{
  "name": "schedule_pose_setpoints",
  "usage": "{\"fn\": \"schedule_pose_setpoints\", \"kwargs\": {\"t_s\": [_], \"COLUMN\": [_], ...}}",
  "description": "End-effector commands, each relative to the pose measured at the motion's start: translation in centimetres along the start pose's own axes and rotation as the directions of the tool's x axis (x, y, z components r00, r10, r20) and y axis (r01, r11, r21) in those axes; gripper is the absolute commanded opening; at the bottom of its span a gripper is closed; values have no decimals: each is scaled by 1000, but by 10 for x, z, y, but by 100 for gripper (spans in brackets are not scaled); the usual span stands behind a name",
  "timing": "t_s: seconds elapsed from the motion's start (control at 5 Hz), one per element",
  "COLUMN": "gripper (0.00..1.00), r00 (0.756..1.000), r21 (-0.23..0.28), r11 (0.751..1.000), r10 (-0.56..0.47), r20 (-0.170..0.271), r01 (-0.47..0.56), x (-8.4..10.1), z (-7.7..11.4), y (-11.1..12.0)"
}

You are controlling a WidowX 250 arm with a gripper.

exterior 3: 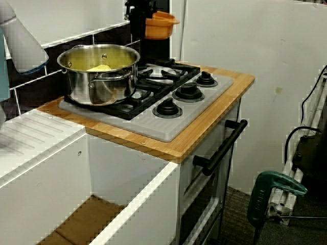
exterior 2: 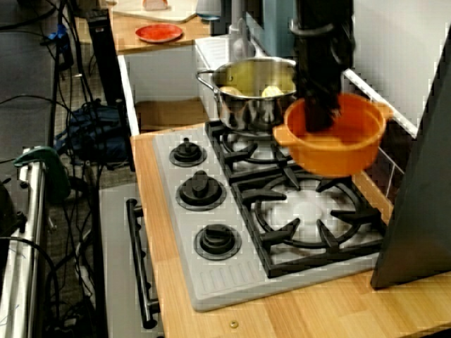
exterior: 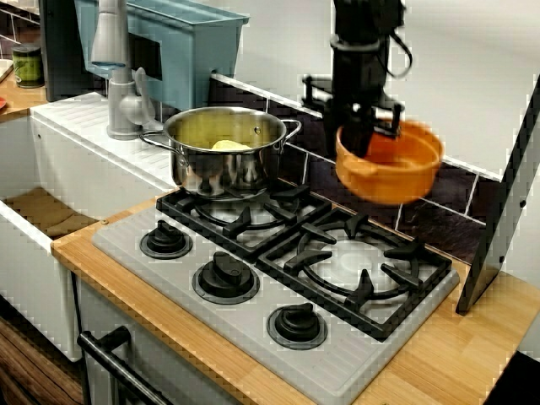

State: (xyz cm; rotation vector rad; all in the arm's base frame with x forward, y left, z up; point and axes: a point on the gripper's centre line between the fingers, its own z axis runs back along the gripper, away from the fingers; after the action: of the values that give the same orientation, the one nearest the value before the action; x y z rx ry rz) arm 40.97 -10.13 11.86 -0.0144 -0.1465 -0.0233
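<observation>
Toy kitchen, wooden desk (exterior: 472, 350): we see the end effector (exterior: 363, 142) clamped on the orange pot (exterior: 396, 173), held aloft over the empty burner (exterior: 359, 261) toward the desk's back edge, beside the steel pot (exterior: 224, 164) and resting on nothing.

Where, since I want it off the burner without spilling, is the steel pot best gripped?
I'd take the steel pot by its front rim, coming straight down from above to pinch the wall. It stands upright with no lid, so the thin rim is free; the loop handles jut out sideways, likely harder to pinch.
</observation>
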Motion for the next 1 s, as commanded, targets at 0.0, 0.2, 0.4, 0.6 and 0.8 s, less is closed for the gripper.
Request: {"fn": "schedule_pose_setpoints", "kwargs": {"t_s": [0.0, 0.2, 0.4, 0.6, 0.8], "gripper": [0, 0, 0, 0, 0], "r00": [999, 999, 999, 999, 999], "r21": [10, 5, 8, 11, 21], "r11": [1000, 1000, 1000, 1000, 999], "r10": [-17, -22, -24, -23, -24], "r20": [45, 44, 39, 38, 30], "r01": [16, 22, 24, 23, 23], "x": [10, 6, 4, 5, 4], "z": [-1, -6, -11, -13, -17], "y": [-6, -5, -5, -4, -3]}}
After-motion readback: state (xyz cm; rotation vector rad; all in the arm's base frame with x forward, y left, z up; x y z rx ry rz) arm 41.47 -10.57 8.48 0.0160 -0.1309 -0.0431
